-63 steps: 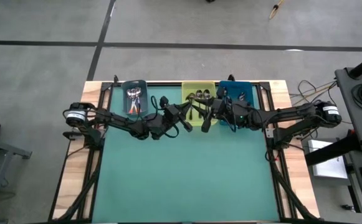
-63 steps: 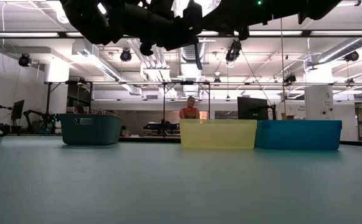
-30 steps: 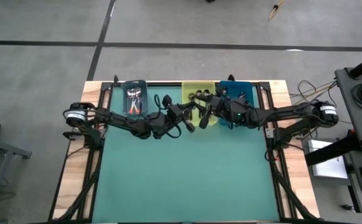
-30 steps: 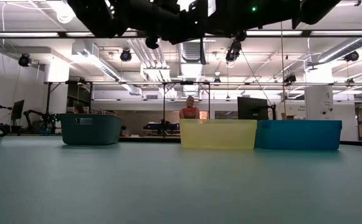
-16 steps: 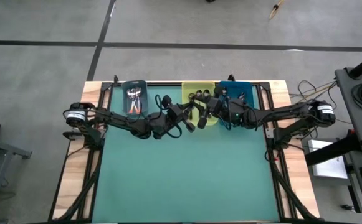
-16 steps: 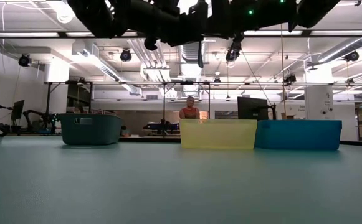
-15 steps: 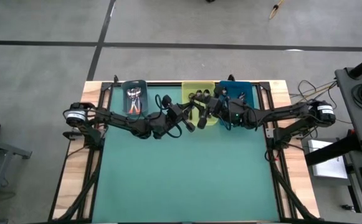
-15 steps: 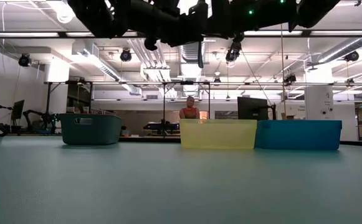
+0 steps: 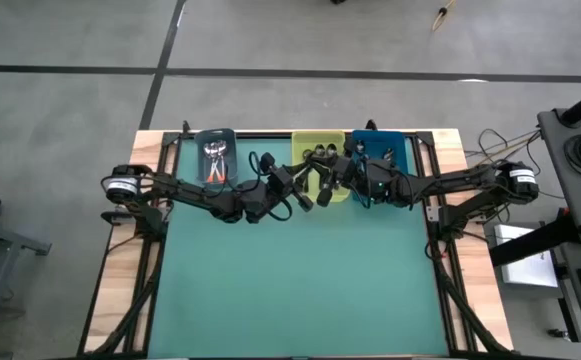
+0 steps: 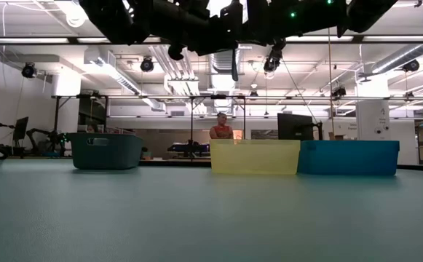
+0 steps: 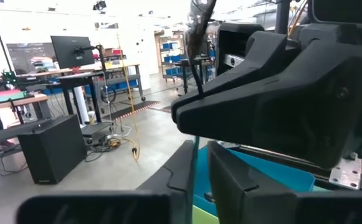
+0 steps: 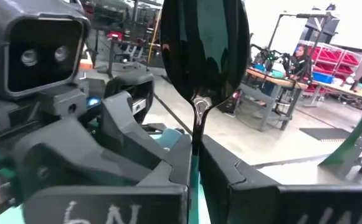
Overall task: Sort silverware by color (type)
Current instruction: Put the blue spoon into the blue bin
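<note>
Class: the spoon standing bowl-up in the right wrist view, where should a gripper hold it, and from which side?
Grip the spoon by its thin handle under the bowl, coming from the handle end. The bowl is wide and rounded, likely slippery; the straight stem fits between two fingers, as the right gripper holds it.

Upright dark spoon (image 12: 204,53), end-effector-clamped

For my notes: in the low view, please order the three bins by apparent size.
1. Blue bin, widest.
2. Yellow bin, slightly narrower.
3. Dark teal bin, smallest; it may simply stand farther from the camera, so its rank is unsure.
</note>
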{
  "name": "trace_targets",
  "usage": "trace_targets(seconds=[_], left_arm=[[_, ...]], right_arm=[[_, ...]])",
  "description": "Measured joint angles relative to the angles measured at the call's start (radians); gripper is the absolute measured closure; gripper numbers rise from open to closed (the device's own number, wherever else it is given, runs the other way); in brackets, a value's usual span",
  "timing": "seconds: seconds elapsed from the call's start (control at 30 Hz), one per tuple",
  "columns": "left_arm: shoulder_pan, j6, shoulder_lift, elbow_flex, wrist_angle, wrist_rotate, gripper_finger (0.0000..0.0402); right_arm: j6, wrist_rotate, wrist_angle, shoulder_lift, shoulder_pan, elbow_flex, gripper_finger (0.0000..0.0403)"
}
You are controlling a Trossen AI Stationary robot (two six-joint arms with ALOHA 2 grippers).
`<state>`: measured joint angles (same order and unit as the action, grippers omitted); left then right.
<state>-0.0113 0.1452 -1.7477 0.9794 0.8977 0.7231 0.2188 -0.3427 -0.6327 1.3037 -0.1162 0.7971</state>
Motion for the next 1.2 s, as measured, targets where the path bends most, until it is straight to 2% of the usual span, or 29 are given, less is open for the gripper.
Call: trace_targets(seconds=[0.3,0.43,0.6,0.8,0.87,0.97,1.1,1.2], left_arm=[[0.000,0.009,0.019,0.000,-0.077,0.001,0.0269],[0.000,0.038,0.033,-0.006,-0.112,0.001,0.0241],[0.000,0.038,0.081,-0.042,-0.173,0.001,0.0228],[0.005,0.038,0.215,-0.182,-0.175,0.035,0.0228],[0.015,0.040,0.273,-0.238,-0.174,0.051,0.0228],[0.037,0.056,0.357,-0.308,-0.172,0.055,0.0228],[0.073,0.093,0.456,-0.369,-0.149,0.056,0.0228],[0.091,0.126,0.513,-0.395,-0.148,0.056,0.0228]], right_arm=[[-0.017,-0.021,0.053,-0.014,-0.005,0.009,0.0393],[-0.045,-0.076,0.245,-0.021,-0.030,0.082,0.0393],[-0.083,-0.078,0.539,-0.020,-0.090,0.220,0.0393],[-0.185,-0.072,0.915,-0.019,-0.237,0.406,0.0393],[-0.237,-0.022,1.042,-0.019,-0.306,0.463,0.0394],[-0.339,0.127,1.202,-0.019,-0.428,0.524,0.0393],[-0.432,0.325,1.313,-0.019,-0.586,0.540,0.0392],[-0.459,0.408,1.382,-0.015,-0.677,0.524,0.0392]])
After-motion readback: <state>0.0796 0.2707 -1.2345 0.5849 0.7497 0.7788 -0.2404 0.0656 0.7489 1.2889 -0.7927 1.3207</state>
